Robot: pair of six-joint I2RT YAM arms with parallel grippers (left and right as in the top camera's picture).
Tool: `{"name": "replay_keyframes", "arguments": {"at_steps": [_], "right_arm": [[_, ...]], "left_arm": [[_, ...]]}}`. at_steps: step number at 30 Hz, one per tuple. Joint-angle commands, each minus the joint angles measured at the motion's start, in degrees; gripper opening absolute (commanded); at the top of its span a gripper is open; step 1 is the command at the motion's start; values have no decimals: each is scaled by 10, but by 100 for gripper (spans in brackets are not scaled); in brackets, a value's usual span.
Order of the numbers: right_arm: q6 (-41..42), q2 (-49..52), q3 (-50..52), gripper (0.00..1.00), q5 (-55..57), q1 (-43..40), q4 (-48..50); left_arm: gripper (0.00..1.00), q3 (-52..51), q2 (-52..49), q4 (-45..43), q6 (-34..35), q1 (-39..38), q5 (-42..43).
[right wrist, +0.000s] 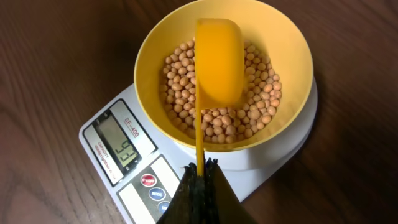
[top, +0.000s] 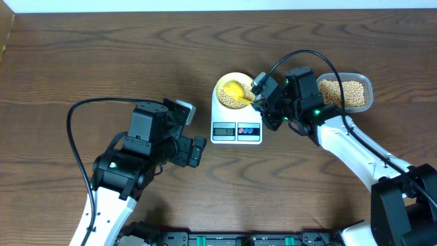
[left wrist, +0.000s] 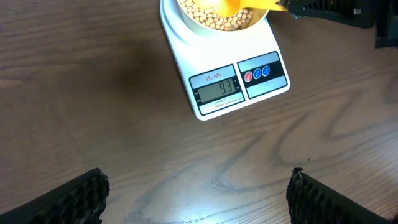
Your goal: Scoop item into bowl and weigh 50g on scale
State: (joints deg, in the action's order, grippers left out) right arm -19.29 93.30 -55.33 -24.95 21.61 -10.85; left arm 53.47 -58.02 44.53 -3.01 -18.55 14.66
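Counter: dark brown wood grain, matte, with no mat or cover on it. A pale strip ran along the far edge in the overhead view; couldn't tell whether it was wall or floor. Nothing more of the room showed.

Scale sat about mid-counter with its display and buttons facing the arm bases. The display was lit and looked like 93, not certain. Bowl stood on the scale's platform, at the end away from the display. Beans covered the bowl's bottom in a loose layer.

Right hand was clamped on the thin handle of an orange scoop, coming in from the scale's right. The scoop head was inside the bowl's rim, over the beans; couldn't tell if it touched them.

Clear container sat right of the scale, apart from it and behind the right arm, holding more of the same beans.

Left hand was left of the scale, near its display end, with the fingers spread wide and nothing between them. Its wrist view showed bare wood between the fingers and the scale ahead.

Black cables looped over the counter on both sides of the scale.
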Motion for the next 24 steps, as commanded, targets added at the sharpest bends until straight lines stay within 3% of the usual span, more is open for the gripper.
{"name": "replay_keyframes", "arguments": {"at_steps": [1, 8, 12, 24], "right_arm": [[-6, 7, -1, 1, -16, 2, -3], [-4, 7, -1, 1, -16, 1, -1], [37, 7, -1, 1, -18, -4, 11], [92, 7, -1, 1, -115, -52, 23]], "left_arm": [[94, 0, 0, -1, -1, -1, -6], [94, 0, 0, -1, -1, -1, -6], [94, 0, 0, -1, -1, -1, -6], [94, 0, 0, -1, -1, -1, -6]]}}
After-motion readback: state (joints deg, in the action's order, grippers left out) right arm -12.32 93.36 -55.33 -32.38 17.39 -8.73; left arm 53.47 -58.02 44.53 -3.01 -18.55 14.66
